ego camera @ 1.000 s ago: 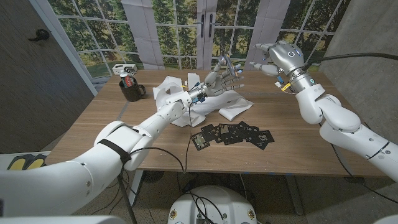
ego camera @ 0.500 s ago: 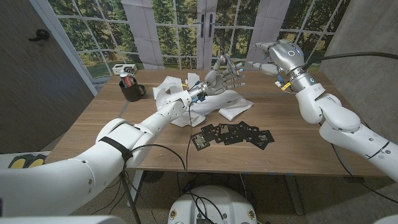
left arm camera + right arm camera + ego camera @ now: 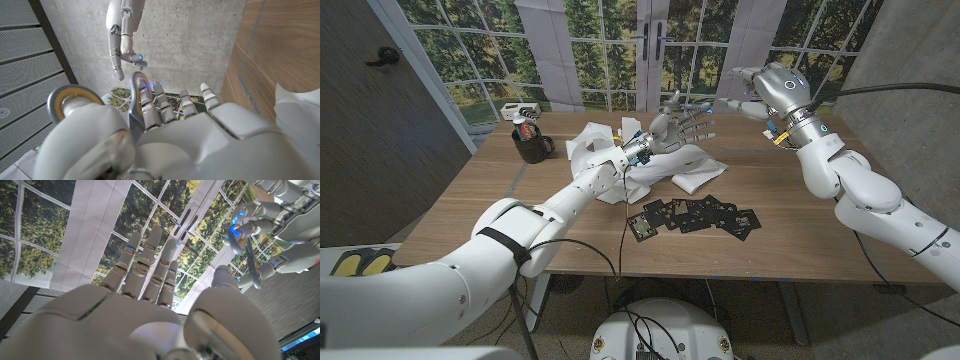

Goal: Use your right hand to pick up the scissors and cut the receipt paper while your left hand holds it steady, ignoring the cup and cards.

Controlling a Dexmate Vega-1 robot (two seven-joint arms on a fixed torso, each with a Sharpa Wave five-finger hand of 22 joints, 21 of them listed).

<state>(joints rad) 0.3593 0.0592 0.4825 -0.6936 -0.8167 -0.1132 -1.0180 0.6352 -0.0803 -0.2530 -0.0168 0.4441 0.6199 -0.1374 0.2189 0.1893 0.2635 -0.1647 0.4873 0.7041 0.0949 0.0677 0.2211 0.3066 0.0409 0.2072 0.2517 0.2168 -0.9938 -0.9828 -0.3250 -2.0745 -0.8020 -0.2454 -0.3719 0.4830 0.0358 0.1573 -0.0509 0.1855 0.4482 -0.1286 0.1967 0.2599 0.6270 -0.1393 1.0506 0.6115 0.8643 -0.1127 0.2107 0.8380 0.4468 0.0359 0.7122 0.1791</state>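
Note:
My left hand point(image 3: 675, 127) is raised above the crumpled white receipt paper point(image 3: 665, 168) at the table's far middle. It grips the scissors point(image 3: 677, 100), grey loops with an orange lining point(image 3: 75, 100), which stick up from its fingers. My right hand point(image 3: 748, 92) hangs in the air just to the right at the same height, holding nothing, its fingertips point(image 3: 122, 50) pointing at the scissors with a small gap left. In the right wrist view, my right hand's thumb side faces the left hand point(image 3: 280, 210) and a scissor loop point(image 3: 252, 266).
A black cup point(image 3: 531, 146) stands at the far left of the wooden table point(image 3: 500, 210). Several black cards point(image 3: 695, 216) lie spread in the middle, in front of the paper. Windows and a white door stand behind the table.
My right hand's fingertips have stayed in place near the scissors. My left hand has stayed raised with the scissors in it.

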